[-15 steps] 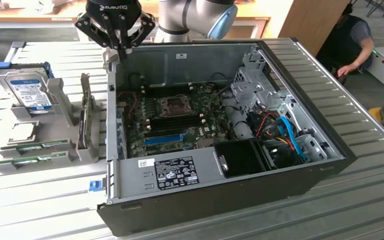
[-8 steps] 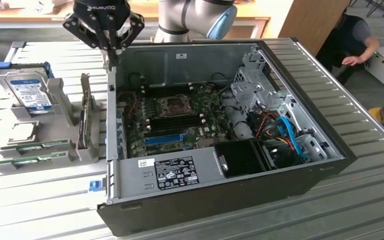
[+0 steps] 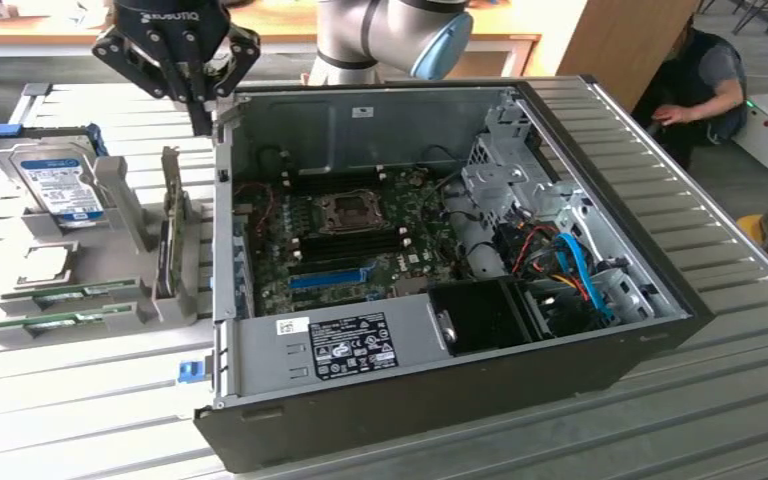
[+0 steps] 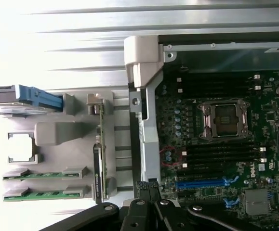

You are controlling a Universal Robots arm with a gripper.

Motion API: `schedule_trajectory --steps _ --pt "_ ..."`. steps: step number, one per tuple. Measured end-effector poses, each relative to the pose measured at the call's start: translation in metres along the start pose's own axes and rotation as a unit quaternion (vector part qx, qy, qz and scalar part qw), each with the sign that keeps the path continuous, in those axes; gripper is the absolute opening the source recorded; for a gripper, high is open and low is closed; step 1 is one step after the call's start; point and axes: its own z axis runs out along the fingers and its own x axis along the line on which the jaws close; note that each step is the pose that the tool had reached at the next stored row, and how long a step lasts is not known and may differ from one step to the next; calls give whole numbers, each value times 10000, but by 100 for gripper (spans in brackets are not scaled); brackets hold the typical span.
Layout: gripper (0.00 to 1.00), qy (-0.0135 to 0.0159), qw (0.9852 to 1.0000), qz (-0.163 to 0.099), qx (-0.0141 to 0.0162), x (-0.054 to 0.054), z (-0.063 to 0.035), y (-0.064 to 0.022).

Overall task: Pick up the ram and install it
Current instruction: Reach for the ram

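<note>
**RAM STICK: IN HOLDER, NOT YET LIFTED**

Ram (image 3: 67,322): a long, thin green circuit-board stick. It stood on its long edge in the stepped grey plastic holder (image 3: 84,338) at the exterior view's left, with a second green stick (image 3: 75,295) just behind it. Judged light and stiff but easily cracked if bent. Best taken by its upper long edge at mid-length, clear of the chips and contacts.

Beside the holder stood the open black-and-silver computer case (image 3: 518,400).

Farthest off was the black two-finger gripper (image 3: 201,115), poised above the case's wall. Its fingers were pressed together and held nothing.
</note>
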Motion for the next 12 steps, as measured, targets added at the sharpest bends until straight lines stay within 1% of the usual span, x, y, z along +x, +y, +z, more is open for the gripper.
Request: schedule_trajectory --steps 12 --pt "11 7 10000 1 1 336 6 -18"
